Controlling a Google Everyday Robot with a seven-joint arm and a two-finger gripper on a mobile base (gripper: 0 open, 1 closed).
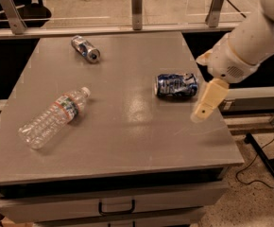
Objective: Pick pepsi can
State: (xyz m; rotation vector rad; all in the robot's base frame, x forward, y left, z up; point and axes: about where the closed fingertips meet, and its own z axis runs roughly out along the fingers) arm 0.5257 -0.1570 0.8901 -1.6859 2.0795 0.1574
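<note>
The pepsi can (176,85), dented, blue with white patches, lies on its side on the right part of the grey table (127,141). My gripper (206,102) hangs from the white arm (250,41) that comes in from the upper right. It is just right of the can and slightly nearer the front, above the table's right edge, and holds nothing.
A clear plastic bottle (52,118) lies on its side at the left front. A slimmer silver-and-dark-blue can (85,48) lies at the back left. A rail with metal posts (136,1) runs behind the table. A drawer handle (115,207) sits below the front edge. Cables (264,160) lie on the floor at the right.
</note>
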